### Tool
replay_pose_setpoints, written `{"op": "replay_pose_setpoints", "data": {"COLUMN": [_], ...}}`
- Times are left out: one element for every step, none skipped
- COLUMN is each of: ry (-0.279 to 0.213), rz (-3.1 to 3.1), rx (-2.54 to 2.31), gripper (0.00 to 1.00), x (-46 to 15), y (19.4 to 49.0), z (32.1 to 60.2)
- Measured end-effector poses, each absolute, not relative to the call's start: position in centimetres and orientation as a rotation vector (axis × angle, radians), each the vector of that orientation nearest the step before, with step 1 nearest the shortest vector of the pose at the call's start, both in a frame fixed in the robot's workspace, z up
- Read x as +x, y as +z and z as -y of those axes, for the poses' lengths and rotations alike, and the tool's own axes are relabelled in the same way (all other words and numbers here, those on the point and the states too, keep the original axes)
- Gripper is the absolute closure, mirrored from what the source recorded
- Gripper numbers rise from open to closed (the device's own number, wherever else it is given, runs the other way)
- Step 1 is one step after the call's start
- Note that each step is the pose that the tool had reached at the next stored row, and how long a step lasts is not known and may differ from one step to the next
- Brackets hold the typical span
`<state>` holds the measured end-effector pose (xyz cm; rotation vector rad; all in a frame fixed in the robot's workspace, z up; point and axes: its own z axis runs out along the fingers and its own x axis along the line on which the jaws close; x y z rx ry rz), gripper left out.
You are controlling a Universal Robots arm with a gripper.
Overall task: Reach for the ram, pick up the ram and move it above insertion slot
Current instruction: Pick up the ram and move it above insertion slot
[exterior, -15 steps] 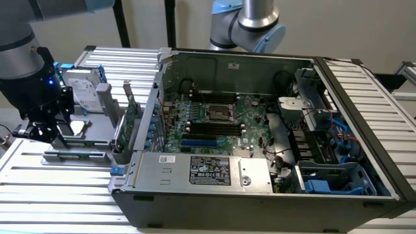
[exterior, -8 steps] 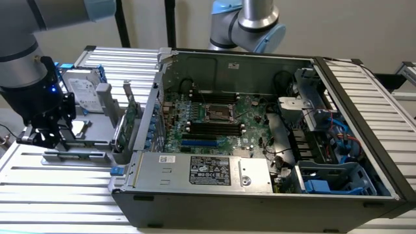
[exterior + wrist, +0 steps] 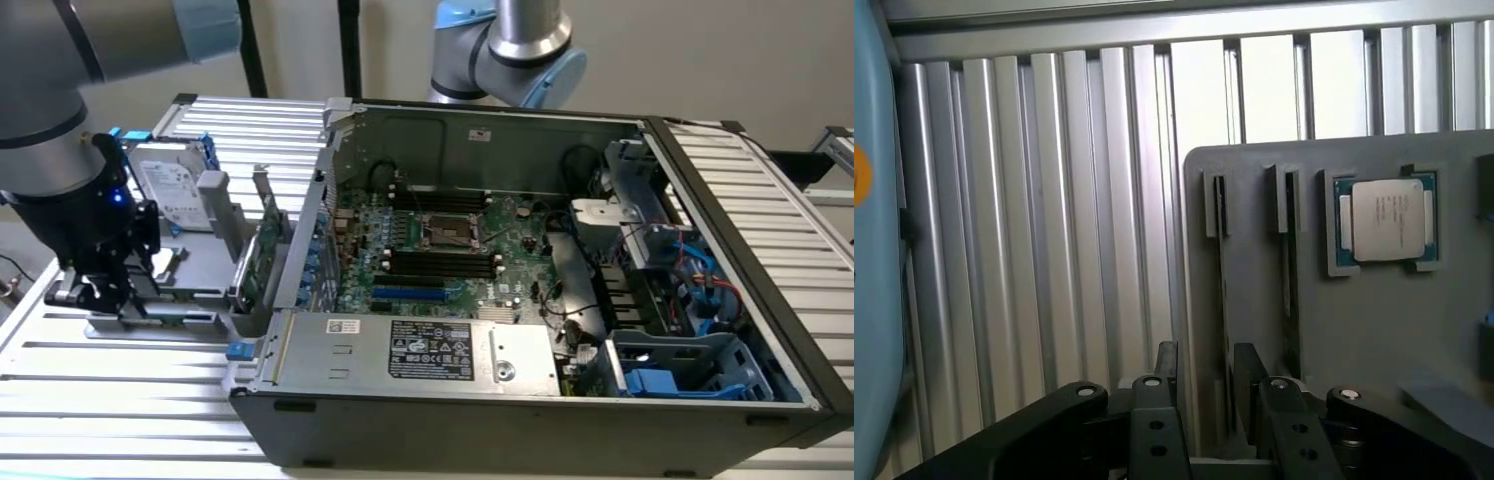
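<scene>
The ram (image 3: 1221, 300) stands on edge in a groove of the grey holder (image 3: 1374, 330), with a second stick (image 3: 1290, 280) in the next groove and a processor chip (image 3: 1384, 220) further along. The fingers (image 3: 1166, 385) are open, one on each side of the ram, seemingly not touching it; the reach looks nearly done, but the grip is not yet made and the ram is not lifted. The holder lies on the slatted desk (image 3: 134, 400), at the exterior view's left of the open computer case (image 3: 534, 400); the memory slots (image 3: 441, 263) inside are well apart from the ram, so the whole carry remains.
</scene>
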<state>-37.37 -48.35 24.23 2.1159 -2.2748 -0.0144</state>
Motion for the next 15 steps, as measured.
{"op": "replay_pose_setpoints", "data": {"ry": [-0.015,-0.015,-0.015,-0.015,-0.015,-0.015,-0.015,-0.015,-0.015,-0.015,-0.015,-0.014,-0.014,-0.014,-0.013], "rz": [2.274,2.273,2.272,2.271,2.270,2.269,2.267,2.265,2.263,2.261,2.259,2.255,2.251,2.247,2.243], "rx": [2.117,2.118,2.119,2.120,2.122,2.123,2.125,2.126,2.128,2.131,2.133,2.137,2.141,2.145,2.151], "gripper": [0.64,0.64,0.64,0.64,0.64,0.64,0.64,0.64,0.64,0.64,0.64,0.64,0.64,0.64,0.64], "x": [-37.4,-37.5,-37.5,-37.6,-37.7,-37.7,-37.8,-37.8,-37.8,-37.8,-37.8,-37.9,-37.8,-37.8,-37.9], "y": [24.1,24.0,23.8,23.7,23.6,23.5,23.4,23.3,23.3,23.2,23.1,23.0,22.8,22.7,22.5], "z": [48.4,48.4,48.4,48.4,48.3,48.3,48.3,48.4,48.4,48.4,48.3,48.3,48.3,48.3,48.3]}}
